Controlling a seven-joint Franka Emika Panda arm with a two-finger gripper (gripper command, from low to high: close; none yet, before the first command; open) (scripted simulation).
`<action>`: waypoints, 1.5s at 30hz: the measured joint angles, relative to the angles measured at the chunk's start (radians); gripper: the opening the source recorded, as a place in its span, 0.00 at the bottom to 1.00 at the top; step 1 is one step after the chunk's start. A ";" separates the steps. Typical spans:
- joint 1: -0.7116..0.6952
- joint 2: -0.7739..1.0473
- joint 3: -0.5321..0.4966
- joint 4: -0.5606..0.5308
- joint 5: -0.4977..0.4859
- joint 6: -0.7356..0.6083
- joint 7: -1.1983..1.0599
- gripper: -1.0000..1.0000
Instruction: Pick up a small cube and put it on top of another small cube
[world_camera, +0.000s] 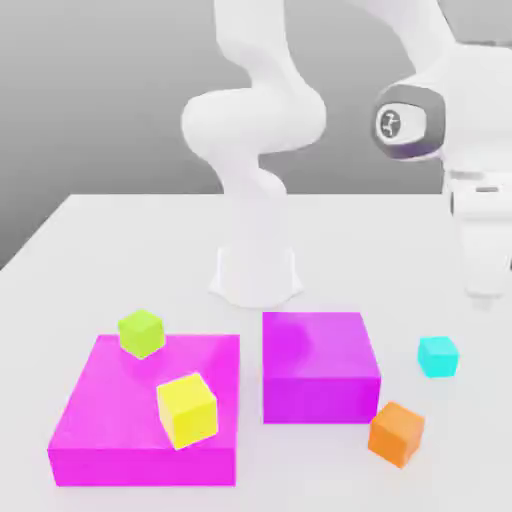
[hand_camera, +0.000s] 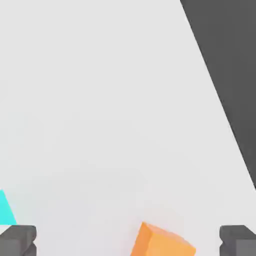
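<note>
The small cyan cube (world_camera: 438, 356) lies on the white table at the exterior view's right, and a corner of it (hand_camera: 5, 210) shows in the hand view. The yellow cube (world_camera: 187, 410) rests on top of the wide flat magenta block (world_camera: 110, 400), near its front edge. My gripper (world_camera: 485, 290) hangs above the table, behind and slightly right of the cyan cube and apart from it. In the hand view the gripper (hand_camera: 127, 241) is open, its dark fingertips (hand_camera: 17, 240) far apart with nothing between them.
A taller magenta block (world_camera: 318, 365) stands between the flat block and the cyan cube. An orange cube (world_camera: 397, 433) (hand_camera: 160, 242) lies in front of it. A lime-green cube (world_camera: 141, 333) sits at the flat block's back edge. The arm's base (world_camera: 255, 270) stands behind the blocks.
</note>
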 joint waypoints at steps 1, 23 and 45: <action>0.014 0.036 0.013 -0.022 -0.005 0.024 -0.030 0.50; 0.121 0.162 -0.046 -0.052 -0.054 0.112 -0.057 0.00; -0.535 0.046 -0.436 0.135 0.052 -0.187 0.525 1.00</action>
